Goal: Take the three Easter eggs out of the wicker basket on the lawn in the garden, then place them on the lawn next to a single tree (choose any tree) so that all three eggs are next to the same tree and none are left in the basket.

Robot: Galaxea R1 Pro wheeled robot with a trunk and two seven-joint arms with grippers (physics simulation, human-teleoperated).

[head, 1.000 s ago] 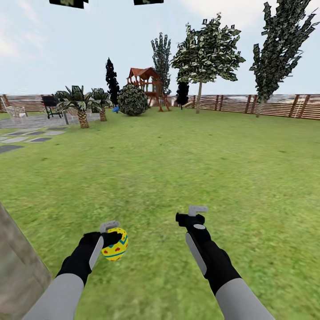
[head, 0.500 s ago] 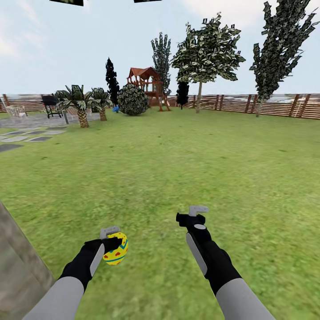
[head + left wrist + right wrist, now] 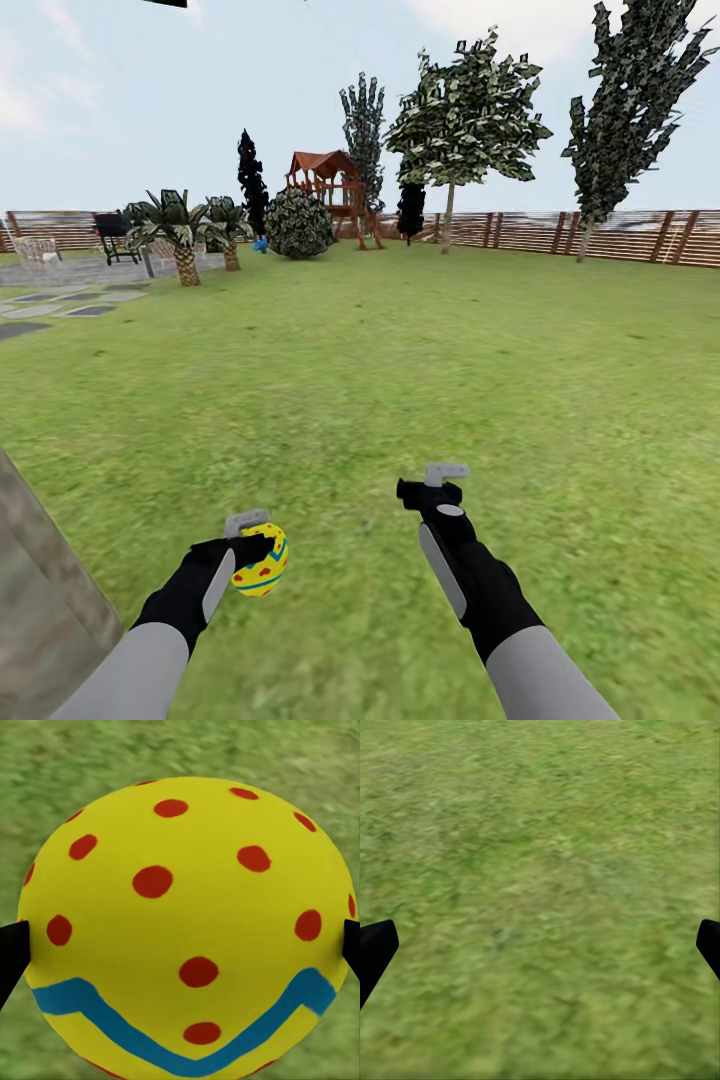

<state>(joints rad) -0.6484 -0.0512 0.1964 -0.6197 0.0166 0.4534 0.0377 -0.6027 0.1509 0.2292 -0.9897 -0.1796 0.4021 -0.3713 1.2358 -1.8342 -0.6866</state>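
In the head view my left gripper [image 3: 256,552] is shut on one Easter egg [image 3: 263,567], yellow with red dots and a blue-green zigzag band, held low over the lawn [image 3: 400,360]. Up close in the left wrist view, the egg [image 3: 187,915] sits between the two black fingertips [image 3: 11,952] of that gripper [image 3: 180,952]. A thick pale grey-brown tree trunk [image 3: 40,590] leans just left of this arm. My right gripper [image 3: 436,486] stands open over bare grass [image 3: 540,870] with nothing between its fingertips [image 3: 375,949]. The wicker basket is out of view.
Grey stepping stones [image 3: 60,305] and two short palms [image 3: 182,240] lie far left. A round bush [image 3: 298,225] and a red playset [image 3: 335,190] stand at the back. Leafy trees [image 3: 455,120] rise by the slatted fence [image 3: 600,235]. Wide grass stretches ahead.
My left gripper and the egg in it have sunk slightly lower. The right arm has not moved.
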